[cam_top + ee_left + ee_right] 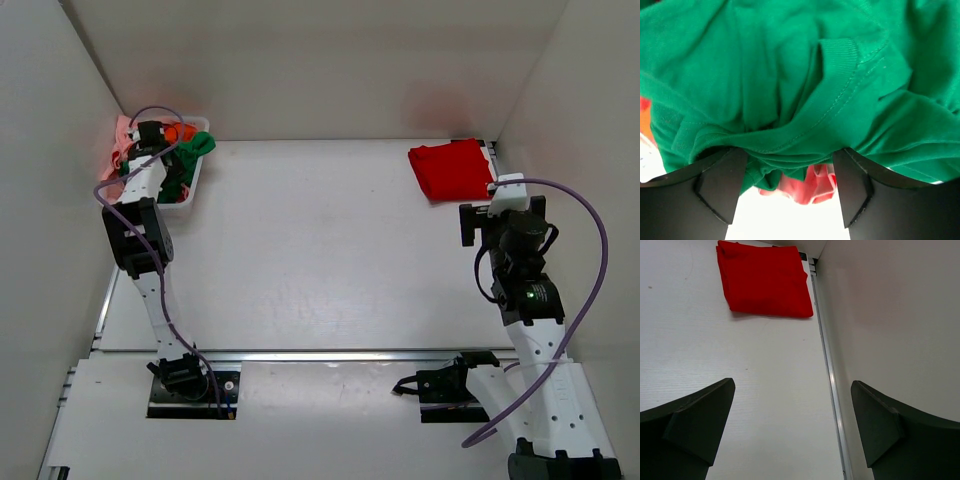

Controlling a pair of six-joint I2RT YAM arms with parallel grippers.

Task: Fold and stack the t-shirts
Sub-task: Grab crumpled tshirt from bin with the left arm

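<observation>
A crumpled dark green t-shirt (pixel 805 75) fills the left wrist view, its ribbed collar showing, and lies on top of the pile in the white basket (pixel 192 190) at the far left. My left gripper (pixel 788 165) is down in that pile with its fingers (pixel 720 185) wide apart, open, green folds and a bit of pink cloth (pixel 807 187) lying between them. From above, the left gripper (pixel 160 140) covers most of the pile. A folded red t-shirt (pixel 450 168) lies flat at the far right. My right gripper (pixel 792 390) hovers open and empty short of the red t-shirt (pixel 765 280).
Orange cloth (pixel 176 131) and pink cloth (pixel 122 138) also show in the basket beside the green t-shirt (pixel 198 148). White walls close in the table on the left, back and right. A metal rail (pixel 827 375) runs along the right wall next to my right gripper (pixel 490 212).
</observation>
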